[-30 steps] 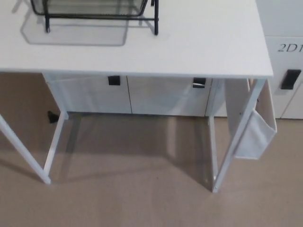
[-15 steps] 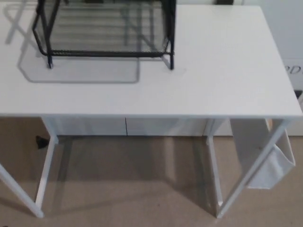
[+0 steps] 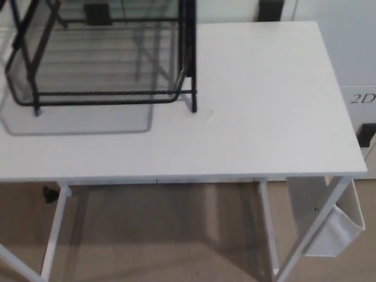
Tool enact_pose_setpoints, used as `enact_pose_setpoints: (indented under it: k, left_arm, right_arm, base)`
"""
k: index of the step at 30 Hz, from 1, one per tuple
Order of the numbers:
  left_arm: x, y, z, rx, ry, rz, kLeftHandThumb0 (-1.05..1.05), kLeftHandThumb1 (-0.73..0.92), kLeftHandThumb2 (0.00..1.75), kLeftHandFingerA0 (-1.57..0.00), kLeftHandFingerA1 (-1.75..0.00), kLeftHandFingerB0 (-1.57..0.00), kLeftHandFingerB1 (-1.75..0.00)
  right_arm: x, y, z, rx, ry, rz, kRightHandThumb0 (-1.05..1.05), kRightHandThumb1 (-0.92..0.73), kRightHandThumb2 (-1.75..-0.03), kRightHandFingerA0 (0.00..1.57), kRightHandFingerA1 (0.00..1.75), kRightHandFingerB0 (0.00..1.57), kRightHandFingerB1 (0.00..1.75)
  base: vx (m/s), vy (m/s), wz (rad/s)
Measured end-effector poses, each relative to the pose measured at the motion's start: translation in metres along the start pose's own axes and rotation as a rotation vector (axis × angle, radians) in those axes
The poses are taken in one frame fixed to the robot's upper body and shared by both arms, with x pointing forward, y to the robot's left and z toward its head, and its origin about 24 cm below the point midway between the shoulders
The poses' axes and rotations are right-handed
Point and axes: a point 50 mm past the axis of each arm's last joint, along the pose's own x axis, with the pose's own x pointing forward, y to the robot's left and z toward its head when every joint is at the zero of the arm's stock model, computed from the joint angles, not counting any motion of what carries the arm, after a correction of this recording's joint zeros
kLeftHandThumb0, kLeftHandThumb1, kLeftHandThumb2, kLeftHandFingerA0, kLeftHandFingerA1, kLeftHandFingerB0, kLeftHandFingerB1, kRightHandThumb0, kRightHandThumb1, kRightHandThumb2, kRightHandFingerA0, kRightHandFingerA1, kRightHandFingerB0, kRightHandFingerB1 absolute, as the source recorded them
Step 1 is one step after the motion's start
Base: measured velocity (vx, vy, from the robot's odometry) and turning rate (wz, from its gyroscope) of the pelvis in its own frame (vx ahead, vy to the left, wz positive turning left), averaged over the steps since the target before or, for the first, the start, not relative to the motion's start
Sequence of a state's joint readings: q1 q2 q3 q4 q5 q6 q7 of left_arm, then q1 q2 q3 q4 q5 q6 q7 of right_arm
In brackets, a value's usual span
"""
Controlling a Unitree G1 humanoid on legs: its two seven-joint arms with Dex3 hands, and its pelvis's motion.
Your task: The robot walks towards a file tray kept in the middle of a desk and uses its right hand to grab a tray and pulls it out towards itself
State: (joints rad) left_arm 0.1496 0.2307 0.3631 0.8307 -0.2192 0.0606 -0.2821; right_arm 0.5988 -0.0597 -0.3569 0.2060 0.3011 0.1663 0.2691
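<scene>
black mesh file tray point(image 3: 100, 64) on white desk point(image 3: 264, 106); fabric pouch point(image 3: 335, 223) alongside; no hands visible.

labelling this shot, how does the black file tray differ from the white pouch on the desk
The file tray is black wire mesh; the pouch is white fabric. The file tray stands on top of the desk, far left; the pouch hangs below the desk's right edge beside a leg. The file tray is see-through; the pouch is opaque. Both look empty as far as visible.

Neither arm nor hand in head view; left, right both out of frame.
</scene>
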Motion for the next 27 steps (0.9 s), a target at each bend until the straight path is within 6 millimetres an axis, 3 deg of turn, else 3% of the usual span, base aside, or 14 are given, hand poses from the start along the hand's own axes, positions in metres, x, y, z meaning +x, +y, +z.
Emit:
enact_pose_setpoints:
  k: [3,4,11,12,13,14,15,22,27]
  left_arm:
    - [0.0,0.0,-0.001,-0.001,0.003,0.0,-0.26,0.39,0.78,-0.58,-0.63,-0.36,-0.5]
    - [0.0,0.0,-0.002,-0.001,0.006,0.002,-0.21,0.29,0.93,-0.56,-0.73,-0.3,-0.6]
    - [-0.002,0.003,-0.008,0.002,0.031,0.003,-0.28,0.34,0.89,-0.52,-0.7,-0.32,-0.58]
    - [-0.003,0.005,-0.008,0.005,0.033,0.008,-0.25,0.38,0.8,-0.55,-0.65,-0.36,-0.52]
    - [-0.003,0.006,-0.009,0.005,0.034,0.01,-0.22,0.29,0.93,-0.54,-0.72,-0.3,-0.6]
    - [-0.003,0.006,-0.009,0.005,0.034,0.01,-0.26,0.37,0.82,-0.56,-0.66,-0.35,-0.52]
    - [-0.004,0.006,-0.009,0.005,0.035,0.01,-0.22,0.29,0.93,-0.53,-0.72,-0.3,-0.61]
    - [-0.001,0.003,-0.003,0.013,0.012,-0.006,-0.3,0.36,0.9,-0.52,-0.68,-0.32,-0.58]
    - [-0.003,0.002,-0.009,0.011,0.03,-0.008,-0.3,0.35,0.91,-0.54,-0.7,-0.32,-0.58]
  right_arm:
    - [-0.001,0.001,0.001,-0.004,-0.004,0.004,-0.17,-0.39,-0.86,0.43,0.65,0.21,0.54]
    - [-0.001,0.001,0.0,-0.004,-0.002,0.004,-0.17,-0.39,-0.86,0.42,0.65,0.21,0.54]
    - [-0.002,-0.006,-0.013,0.002,0.047,-0.016,-0.17,-0.38,-0.85,0.39,0.63,0.21,0.53]
    - [-0.001,-0.006,-0.016,0.005,0.054,-0.016,-0.17,-0.39,-0.86,0.42,0.64,0.21,0.53]
    - [-0.001,-0.006,-0.018,0.006,0.062,-0.016,-0.17,-0.39,-0.86,0.44,0.65,0.21,0.53]
    - [-0.001,-0.006,-0.019,0.004,0.065,-0.016,-0.17,-0.4,-0.87,0.42,0.64,0.21,0.53]
    - [-0.001,-0.006,-0.018,0.0,0.06,-0.015,-0.16,-0.41,-0.87,0.41,0.63,0.21,0.53]
    - [-0.001,-0.005,-0.015,-0.017,0.038,-0.007,-0.16,-0.41,-0.87,0.39,0.63,0.2,0.53]
    - [-0.001,-0.007,-0.013,-0.023,0.029,-0.011,-0.15,-0.4,-0.87,0.41,0.63,0.21,0.53]
  base:
    - [0.06,0.04,-0.12]
    - [0.06,0.096,-0.03]
    - [0.11,0.128,-0.03]
    - [0.03,0.141,0.09]
    - [0.06,0.143,0.08]
    - [0.07,0.113,0.04]
    - [0.05,0.113,0.04]
    - [-0.01,0.045,0.11]
    - [-0.03,0.169,-0.09]
